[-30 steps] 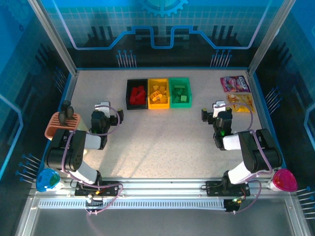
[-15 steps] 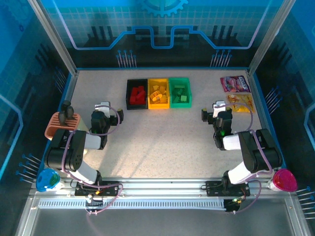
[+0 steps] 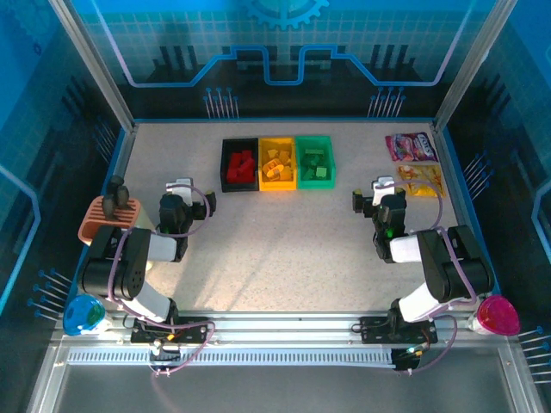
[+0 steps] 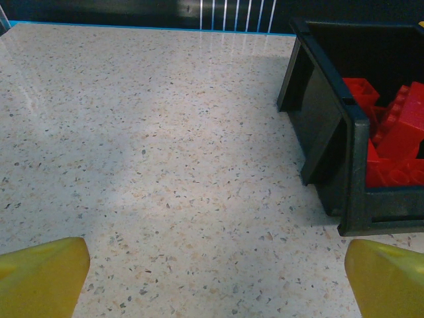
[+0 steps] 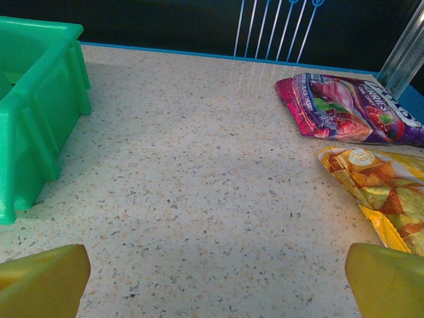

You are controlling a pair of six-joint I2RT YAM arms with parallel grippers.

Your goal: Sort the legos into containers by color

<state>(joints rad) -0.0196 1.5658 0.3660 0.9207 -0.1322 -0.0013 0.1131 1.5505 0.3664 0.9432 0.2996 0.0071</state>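
Seemingly nothing had moved in the last second. Left gripper [image 3: 182,188] hung wide open and empty, nearer than the bins [image 3: 277,140] and left of them. Legos [image 3: 241,169] lay in the bins, red, yellow, green, so sorting looked done. Right gripper [image 3: 379,191], right of the bins, gaped empty too. Lower bricks were hidden; colours there were perhaps mixed.

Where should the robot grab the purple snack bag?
Probably its flat sealed end, the one toward the green bin. The purple bag lies flat on the table, so its middle gives little to pinch. Come from above on that side, away from the yellow bag.
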